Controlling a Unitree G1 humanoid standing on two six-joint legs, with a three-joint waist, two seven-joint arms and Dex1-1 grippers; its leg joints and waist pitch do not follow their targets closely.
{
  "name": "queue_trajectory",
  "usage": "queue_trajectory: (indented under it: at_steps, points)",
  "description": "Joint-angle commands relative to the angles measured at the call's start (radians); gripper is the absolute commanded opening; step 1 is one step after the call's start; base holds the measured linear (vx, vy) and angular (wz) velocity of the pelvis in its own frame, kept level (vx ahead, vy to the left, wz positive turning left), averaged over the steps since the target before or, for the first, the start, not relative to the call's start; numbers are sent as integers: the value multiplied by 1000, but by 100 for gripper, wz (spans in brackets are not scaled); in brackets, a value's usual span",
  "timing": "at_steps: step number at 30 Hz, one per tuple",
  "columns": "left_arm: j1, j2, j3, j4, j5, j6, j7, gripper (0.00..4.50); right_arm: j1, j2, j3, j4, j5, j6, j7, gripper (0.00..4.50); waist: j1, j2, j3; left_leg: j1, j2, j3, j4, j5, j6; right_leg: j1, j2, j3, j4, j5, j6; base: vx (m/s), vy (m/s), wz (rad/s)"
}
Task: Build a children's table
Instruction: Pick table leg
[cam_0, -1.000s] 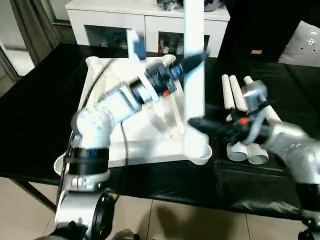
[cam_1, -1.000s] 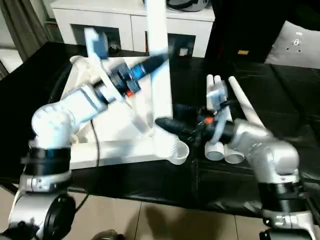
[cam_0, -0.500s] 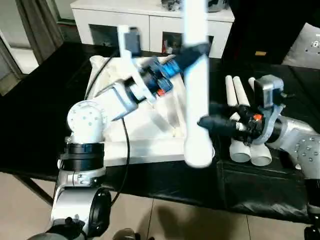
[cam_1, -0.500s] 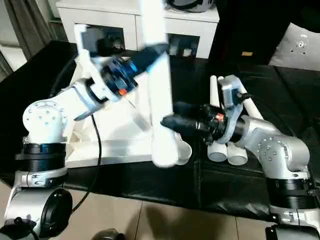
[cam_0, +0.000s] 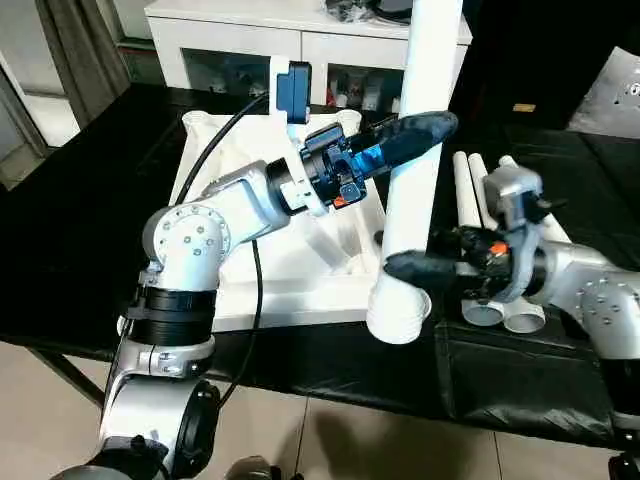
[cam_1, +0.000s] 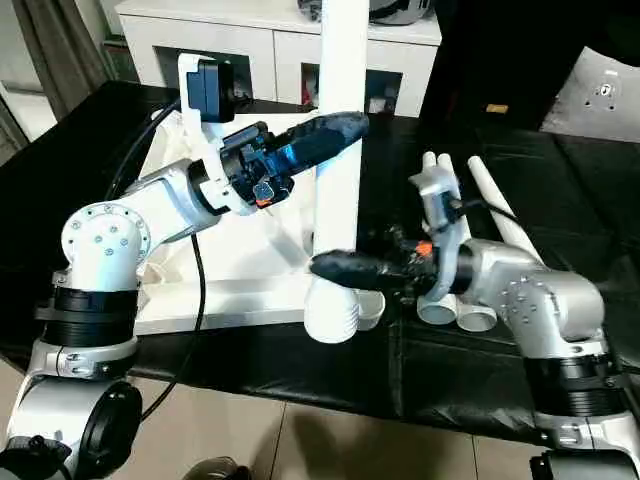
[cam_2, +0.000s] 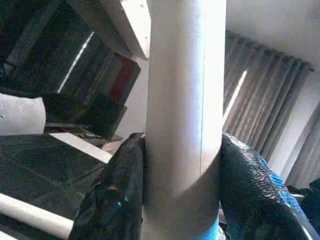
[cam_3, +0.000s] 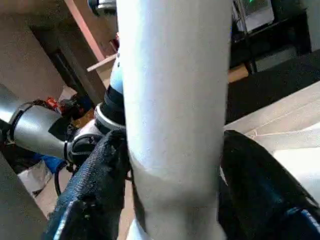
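Two grippers on one leg (cam_0: 415, 160), and it stands nearly upright over the near right corner of the table top (cam_0: 290, 255), which lies ribs-up on the black worktable (cam_0: 70, 230). The left gripper (cam_0: 425, 125) is clenched around the tube high up; the right gripper (cam_0: 410, 268) pinches it low, just above its wide open end, which hangs at the corner socket (cam_1: 368, 310). Is it seated? Can't tell from here.

The risk, I'd say: two holds on one stiff tube. If the arms push at slightly different angles, the leg could cock in the socket, or the light top could skid toward the worktable's near edge, which is close. Three spare legs (cam_0: 480, 215) lie just beside the right forearm, easy to knock rolling. Open room lies on the left, over bare black cloth; behind stands a white cabinet (cam_0: 300, 50).
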Motion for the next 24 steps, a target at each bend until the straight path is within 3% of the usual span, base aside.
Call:
queue_trajectory:
  at_steps: [1,7,11,12,21,24]
  points:
    - [3,4,-7,-4,14,-9,-8,177,-1,-10,1,-6,-10,-6,6,246,0,-20,-72,14,59,-12,-55,-37,85,54,-84,42,-72,33,-258,0,0,0]
    - [17,-1,-22,-5,34,-18,9,177,13,7,10,-11,-43,-23,-45,192,-1,-18,-73,14,59,-12,-55,-36,79,54,-83,42,-72,37,-258,0,0,0]
    - [20,-13,-17,11,54,-20,65,177,24,28,-8,-16,-23,-6,-86,188,-2,-15,-74,14,60,-13,-55,-37,80,54,-83,42,-70,55,-262,0,0,0]
    - [16,-21,-9,21,57,-21,89,231,26,29,-8,-19,-28,-11,-92,187,-2,-16,-74,14,60,-12,-55,-40,78,54,-83,42,-71,54,-264,0,0,0]
    - [38,-35,1,-4,91,-77,121,278,43,83,-22,-44,-67,-60,-192,186,-3,-13,-74,15,61,-14,-57,-44,61,55,-83,43,-72,53,-250,0,0,0]
    - [116,-20,-84,-85,293,-264,190,297,44,158,-34,-13,-191,-177,-398,186,-12,-10,-72,13,66,-17,-63,-51,43,51,-85,43,-75,42,-221,0,0,0]
